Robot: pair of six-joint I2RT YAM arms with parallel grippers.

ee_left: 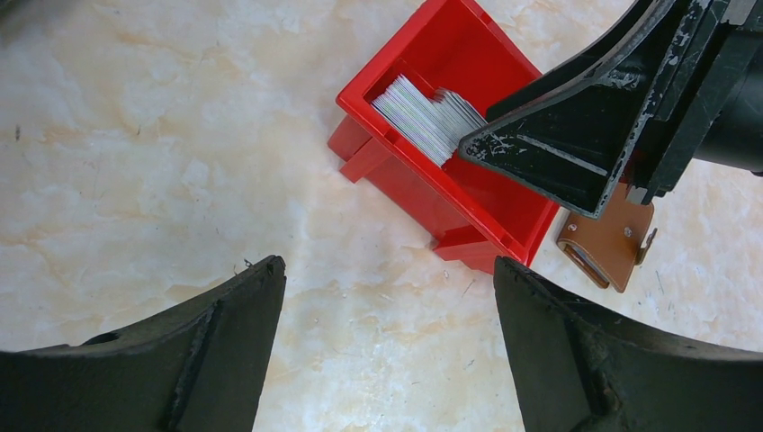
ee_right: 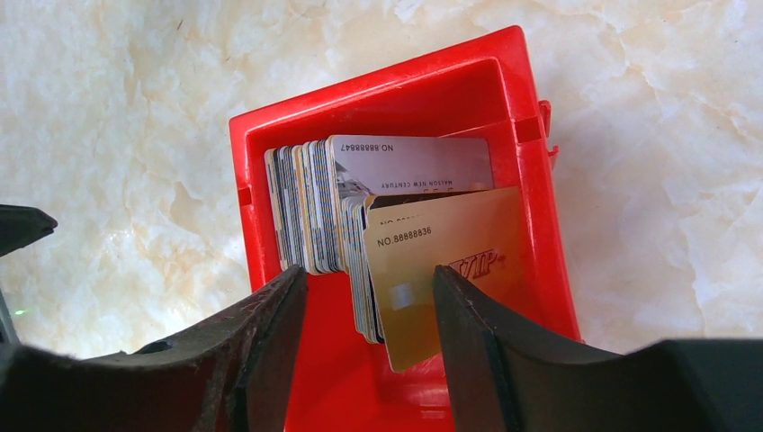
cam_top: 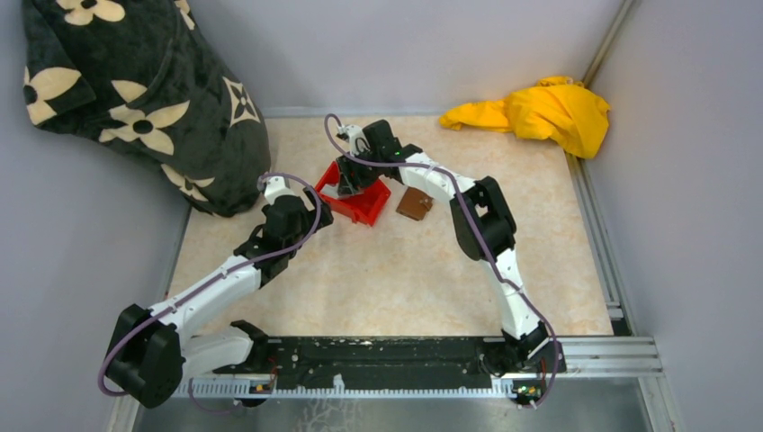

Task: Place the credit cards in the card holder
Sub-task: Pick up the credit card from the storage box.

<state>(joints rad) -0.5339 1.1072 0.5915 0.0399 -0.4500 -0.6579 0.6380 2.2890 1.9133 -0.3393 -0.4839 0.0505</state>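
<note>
Several credit cards stand on edge in a red bin, with a gold card leaning at the front of the stack. My right gripper reaches down into the bin, half open. Its fingers straddle the front cards; the right finger is close against the gold card and the left one stands apart from the stack. The card holder, brown and flat, lies on the table just right of the bin. My left gripper hovers open over bare table near the bin's front-left corner, nothing between its fingers.
A dark flower-patterned bag fills the back left corner. A yellow cloth lies at the back right. Grey walls close in the table on three sides. In the left wrist view the card holder shows beside the bin.
</note>
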